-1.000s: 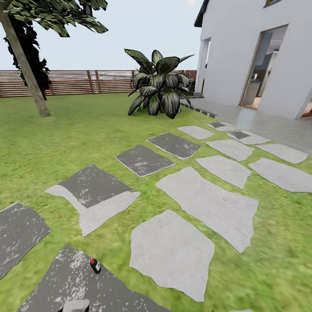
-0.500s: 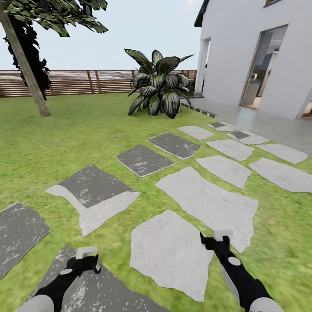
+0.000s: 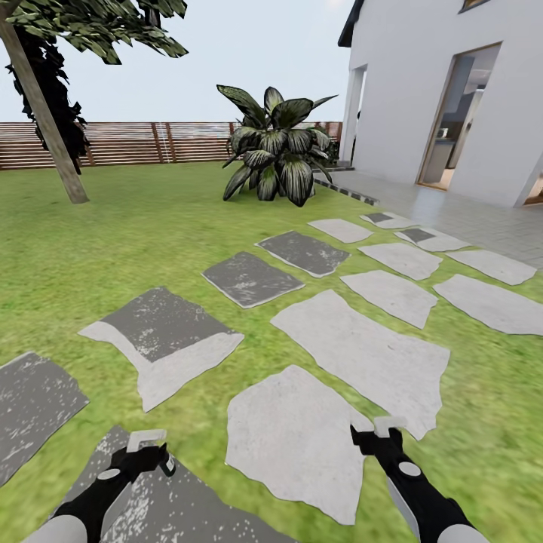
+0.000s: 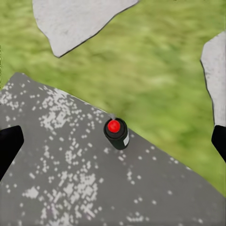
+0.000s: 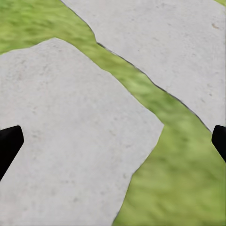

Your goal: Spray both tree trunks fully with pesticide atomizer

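Since a second ago, both arms have been brought up into the head view, where only the tips of the claws were seen before; in the last half second they have shifted only slightly, and the scene itself is unchanged, so the base is judged not to have moved. The left claw is held above the dark speckled paving slab, its fingers spread wide apart and gripping nothing. The pesticide atomizer, a small dark bottle with a red cap, is seen in the left wrist view standing on that slab near its edge by the grass, between the two dark fingertips and apart from both. In the head view it is now largely covered by the left claw, though it was plainly visible a second ago. The right claw is likewise released and empty, hovering over a pale slab and a strip of grass. The pickup is thus judged to be in preparation: the left claw is lined up over the atomizer, and a descent and closing remain. A leaning tree is seen far off by the brown fence.
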